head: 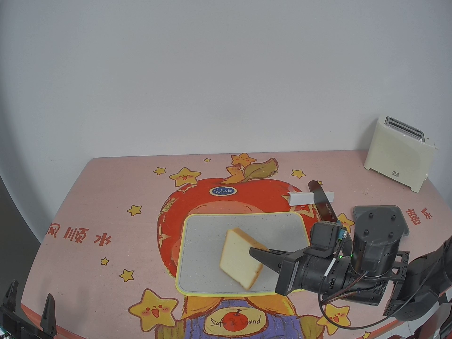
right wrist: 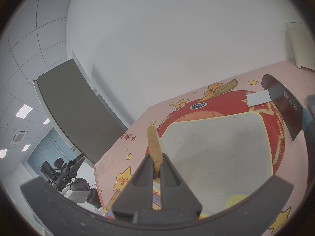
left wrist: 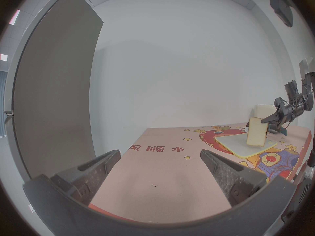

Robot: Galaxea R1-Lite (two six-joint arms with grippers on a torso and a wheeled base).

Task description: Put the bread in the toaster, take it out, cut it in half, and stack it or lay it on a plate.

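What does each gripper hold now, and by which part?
The right gripper is shut on the bread slice, pinching both faces at one side edge, over the cutting board. The left gripper is open and holds nothing.

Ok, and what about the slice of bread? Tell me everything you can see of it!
The bread is a thick, squarish slice, soft-looking, with a pale cream face and a thin golden-brown crust round its edges. It is whole, not cut. It stands on edge, a little tilted, over the grey cutting board. The right gripper pinches it at one side. Whether its bottom edge rests on the board I cannot tell.
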